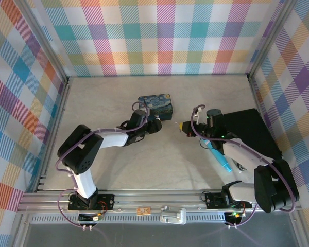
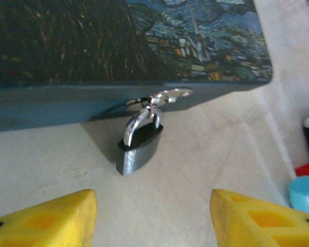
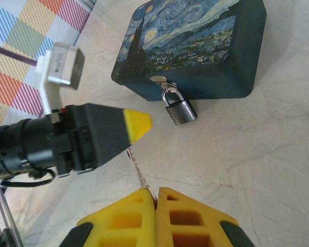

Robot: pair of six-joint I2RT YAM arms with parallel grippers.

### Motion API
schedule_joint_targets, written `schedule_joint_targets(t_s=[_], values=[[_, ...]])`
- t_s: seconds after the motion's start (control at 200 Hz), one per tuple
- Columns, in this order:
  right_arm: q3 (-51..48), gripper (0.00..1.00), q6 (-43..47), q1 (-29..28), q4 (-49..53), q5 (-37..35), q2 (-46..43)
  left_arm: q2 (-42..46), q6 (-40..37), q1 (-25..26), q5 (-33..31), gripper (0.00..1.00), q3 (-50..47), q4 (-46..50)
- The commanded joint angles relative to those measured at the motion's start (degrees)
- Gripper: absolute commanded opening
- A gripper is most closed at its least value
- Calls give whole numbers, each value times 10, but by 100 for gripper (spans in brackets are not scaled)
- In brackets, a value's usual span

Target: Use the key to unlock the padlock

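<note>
Broad pale counter [image 1: 159,164], bare and roomy in the middle, checked walls well back. On it a blue painted tin [image 3: 195,46], rigid, its front edge crowding the lock from behind. Left gripper [image 2: 152,203] spread wide, holding nothing, aimed at the padlock [image 2: 139,149] from just in front. Right gripper [image 3: 155,194] pinched tight on the key [image 3: 137,170], blade poking forward. Padlock hung by its shackle from the tin's hasp, body down on the counter: small, hard, likely slick and free to swing, so best clamped across the flat sides. Key a mere sliver, probably quick to twist in the pads; little room between the two grippers' tips.
</note>
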State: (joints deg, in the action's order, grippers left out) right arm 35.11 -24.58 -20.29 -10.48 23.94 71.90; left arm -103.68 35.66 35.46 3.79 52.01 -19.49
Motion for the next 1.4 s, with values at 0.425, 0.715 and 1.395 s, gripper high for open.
schedule_joint_targets(t_s=[0.425, 0.715, 1.395], values=[[-38, 0, -13, 2, -38, 30, -16, -121, 8, 28, -117, 45, 101, 24], [-39, 0, -12, 2, -35, 29, -25, -152, 10, 29, -133, 35, 112, 34], [-31, 0, -65, 15, -68, 38, 73, -58, 220, -12, 84, 0, -3, -201]])
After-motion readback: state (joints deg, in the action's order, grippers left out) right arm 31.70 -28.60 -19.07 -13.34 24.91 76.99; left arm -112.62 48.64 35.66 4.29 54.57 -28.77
